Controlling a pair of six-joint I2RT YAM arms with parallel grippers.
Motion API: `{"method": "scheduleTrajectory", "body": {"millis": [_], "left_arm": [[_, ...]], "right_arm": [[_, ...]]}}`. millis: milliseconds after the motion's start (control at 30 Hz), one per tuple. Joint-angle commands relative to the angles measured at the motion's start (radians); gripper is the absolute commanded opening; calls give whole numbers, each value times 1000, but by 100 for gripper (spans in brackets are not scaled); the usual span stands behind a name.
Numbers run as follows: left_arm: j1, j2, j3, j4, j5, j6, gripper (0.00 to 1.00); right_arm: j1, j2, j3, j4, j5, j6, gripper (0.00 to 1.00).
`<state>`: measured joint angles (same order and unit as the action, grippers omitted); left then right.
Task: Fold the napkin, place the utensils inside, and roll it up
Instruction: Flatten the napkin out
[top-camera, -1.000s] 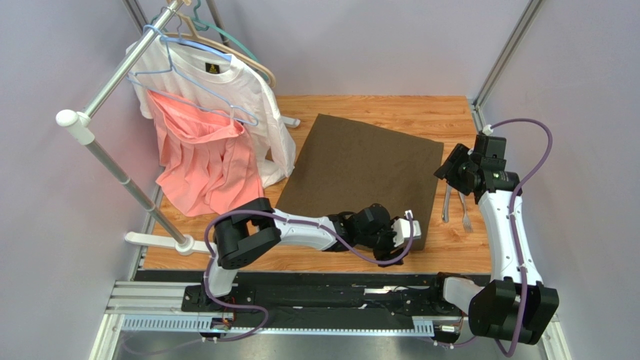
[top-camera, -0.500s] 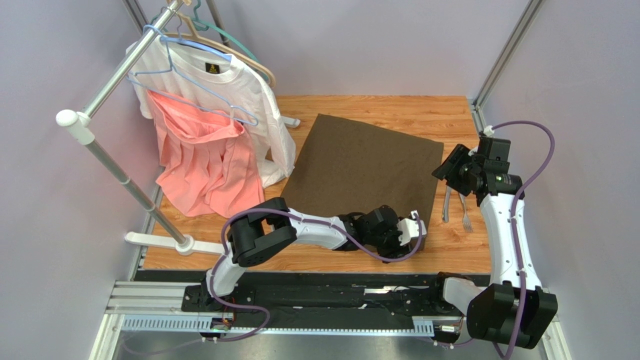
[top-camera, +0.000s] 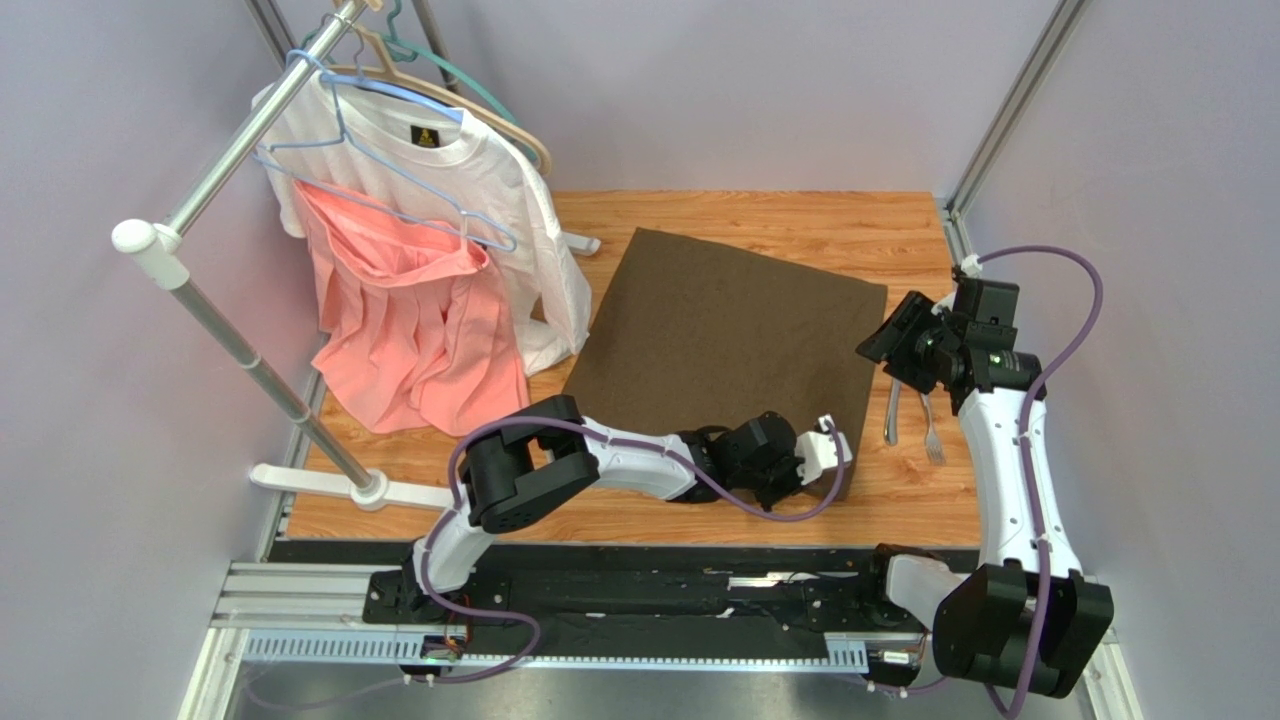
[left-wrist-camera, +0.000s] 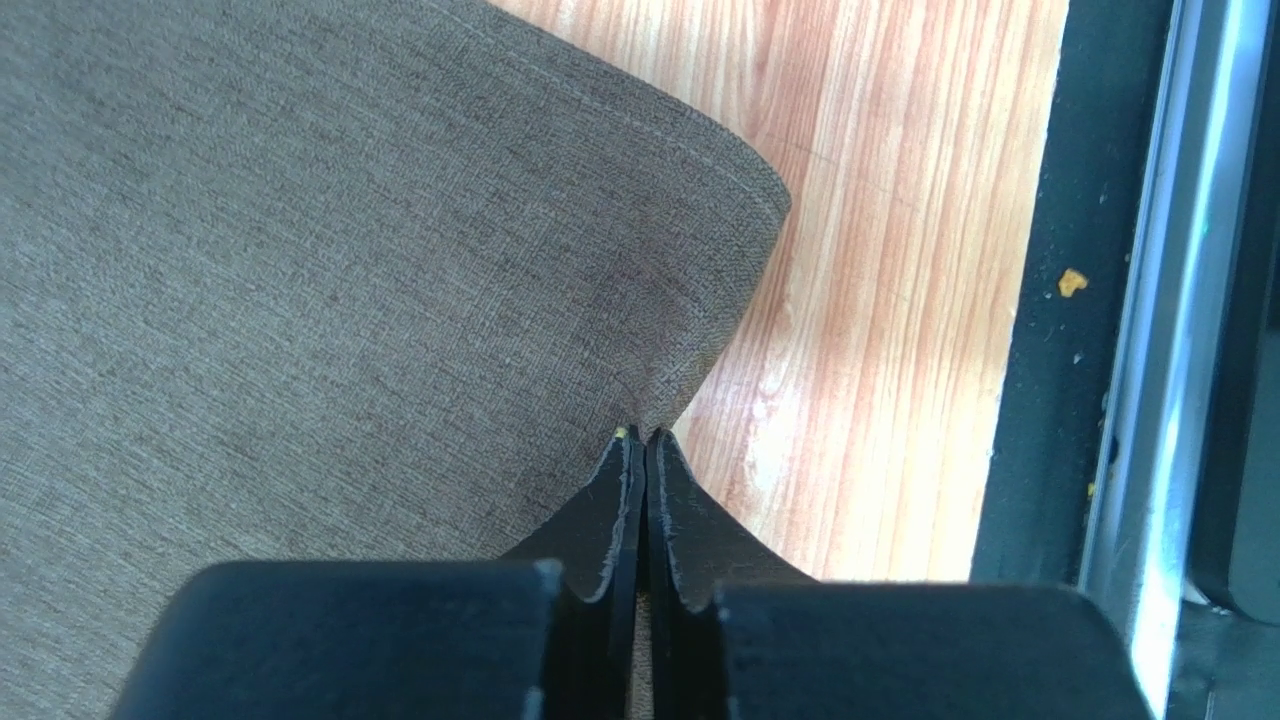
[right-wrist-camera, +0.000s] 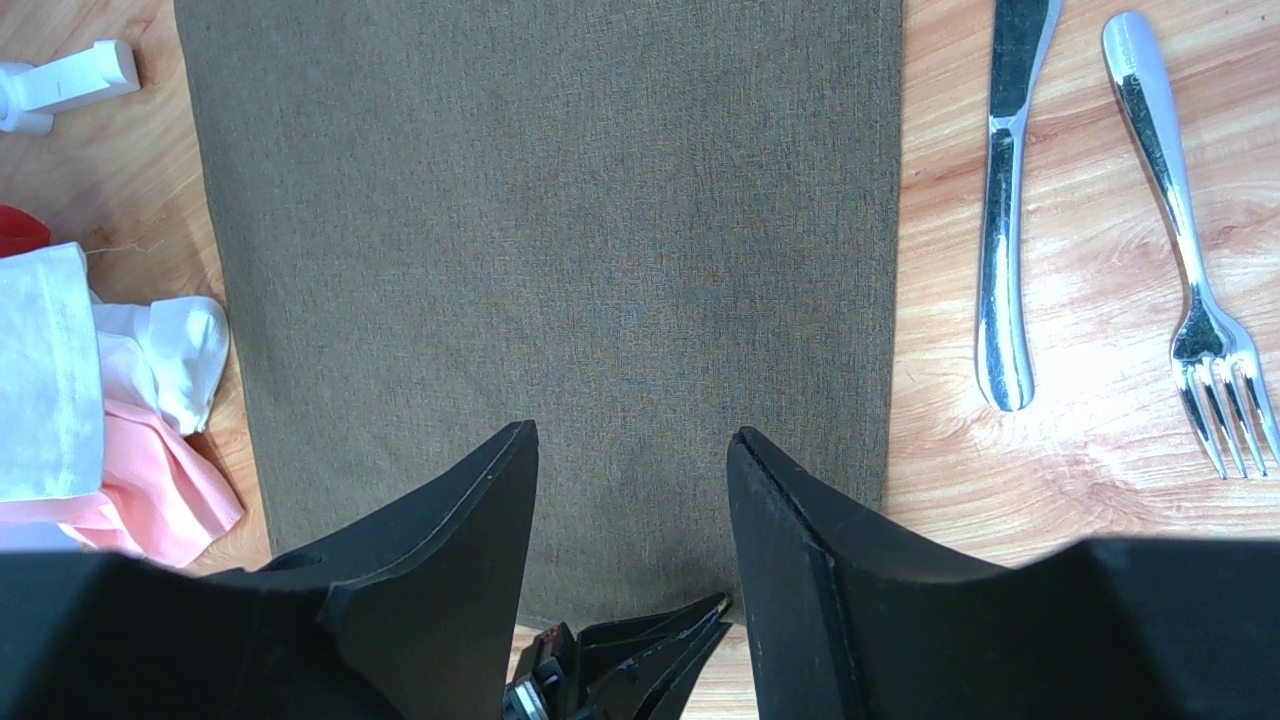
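Note:
The dark olive-brown napkin (top-camera: 721, 338) lies spread flat on the wooden table. My left gripper (top-camera: 839, 471) sits low at its near right corner. In the left wrist view the gripper (left-wrist-camera: 643, 438) is shut on the napkin (left-wrist-camera: 331, 270), with a sliver of cloth pinched between the jaws at the hem just beside the corner. My right gripper (top-camera: 890, 342) hovers above the napkin's right edge. It stands open (right-wrist-camera: 631, 432) over the cloth (right-wrist-camera: 556, 225) with nothing between the fingers. The knife (right-wrist-camera: 1004, 225) and fork (right-wrist-camera: 1180, 225) lie side by side on bare wood right of the napkin, seen from above as knife (top-camera: 893, 413) and fork (top-camera: 930, 428).
A clothes rack (top-camera: 226, 323) stands at the left with a white T-shirt (top-camera: 466, 195) and a pink garment (top-camera: 398, 330) hanging close to the napkin's left edge. Its white foot (right-wrist-camera: 60, 83) rests by the far corner. A black rail (left-wrist-camera: 1052, 375) borders the near table edge.
My left gripper slid right to the napkin's near right corner and closed on it. The right gripper shifted slightly and stayed open.

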<state>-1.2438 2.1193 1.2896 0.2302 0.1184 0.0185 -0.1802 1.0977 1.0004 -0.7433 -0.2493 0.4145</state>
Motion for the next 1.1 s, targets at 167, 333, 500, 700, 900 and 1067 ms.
{"method": "scheduleTrajectory", "body": {"millis": [167,333,500,700,900,1067], "left_arm": [[35,-130,-16,-5,133,-116,0],[136,-196,-100,84,292,-257,5],[175,-186,-88,29,271,-272,45],[175,-249,-125,24,221,-275,53],[193,-246,-130,-70,10,-310,55],[280,-243,-187,-78,-57,-474,55]], "right_arm": [[-7,-9,-5,39,-16,-13,53],[-8,-7,-11,35,-4,-22,53],[-8,1,-17,36,-11,-20,53],[-8,19,-35,21,7,-43,53],[-7,79,-74,19,-2,-46,53],[31,139,-112,107,-12,-13,53]]}}
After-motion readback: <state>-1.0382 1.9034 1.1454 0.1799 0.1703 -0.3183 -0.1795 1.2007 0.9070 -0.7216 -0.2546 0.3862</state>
